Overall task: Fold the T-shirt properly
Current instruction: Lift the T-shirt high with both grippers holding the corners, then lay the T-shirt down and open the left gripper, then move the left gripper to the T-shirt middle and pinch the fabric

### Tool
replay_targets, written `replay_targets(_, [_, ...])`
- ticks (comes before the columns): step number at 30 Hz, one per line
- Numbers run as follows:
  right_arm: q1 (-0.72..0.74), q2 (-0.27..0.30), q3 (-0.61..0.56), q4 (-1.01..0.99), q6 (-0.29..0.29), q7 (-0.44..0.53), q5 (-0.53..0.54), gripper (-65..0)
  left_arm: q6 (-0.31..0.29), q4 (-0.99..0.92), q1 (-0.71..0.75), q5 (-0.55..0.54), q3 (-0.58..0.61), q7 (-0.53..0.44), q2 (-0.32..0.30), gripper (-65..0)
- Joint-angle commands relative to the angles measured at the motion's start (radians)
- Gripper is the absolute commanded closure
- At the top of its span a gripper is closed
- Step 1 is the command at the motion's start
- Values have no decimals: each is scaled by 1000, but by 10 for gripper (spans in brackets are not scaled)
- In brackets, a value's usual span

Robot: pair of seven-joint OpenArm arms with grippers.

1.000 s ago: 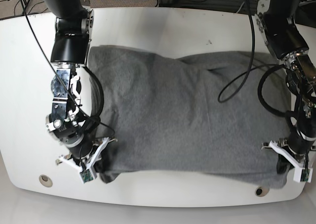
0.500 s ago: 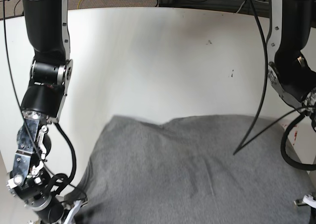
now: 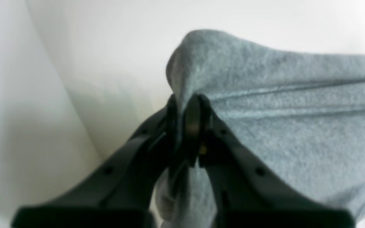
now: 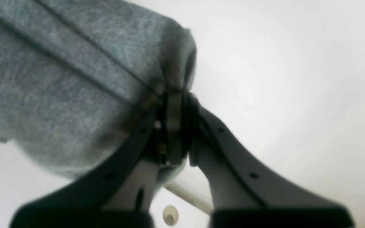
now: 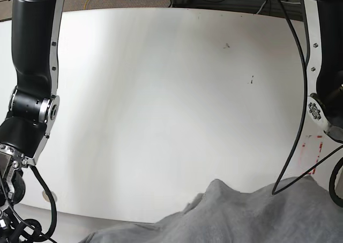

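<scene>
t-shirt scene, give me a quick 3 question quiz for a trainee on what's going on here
1. True or false: the left gripper is shut on a bunched corner of the T-shirt.
2. What does the right gripper hold? A) a cable B) a corner of the T-shirt C) nothing
3. In the base view, where does the T-shirt show against the white table?

Key
1. True: its jaws pinch the grey cloth.
2. B: its jaws are clamped on a gathered corner of the cloth.
3. Only along the bottom edge of the picture, toward the right; the table above it shows bare white.
</scene>
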Motion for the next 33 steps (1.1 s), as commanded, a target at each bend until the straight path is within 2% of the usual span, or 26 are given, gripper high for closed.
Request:
replay_targets(1, [35,31,15,19,-16,-49,-77,-2,15,18,-15,67,-11,-6,-23,0])
replay_targets(7, [-65,40,25,111,-16,-80,-77,-2,15,73,63,64,-17,66,-15,0])
replay_targets(17, [-484,40,174,337,-16,-100,-75,-2,14,187,412,63,-35,78,8,0])
replay_targets(22, [-714,-25,271,429,-15,-99,-75,-2,10,214,619,60,-98,78,17,0])
replay_targets(24, [-802,-51,308,452,2,-97,-75,-2,10,216,696,53,-106,76,31,0])
replay_targets(27, [-900,-86,351,473,27,-94,-77,-2,10,217,800,32,-132,76,43,0])
replay_targets(33, [-1058,-147,420,484,27,-46,-80,-2,10,217,978,-42,-212,76,45,0])
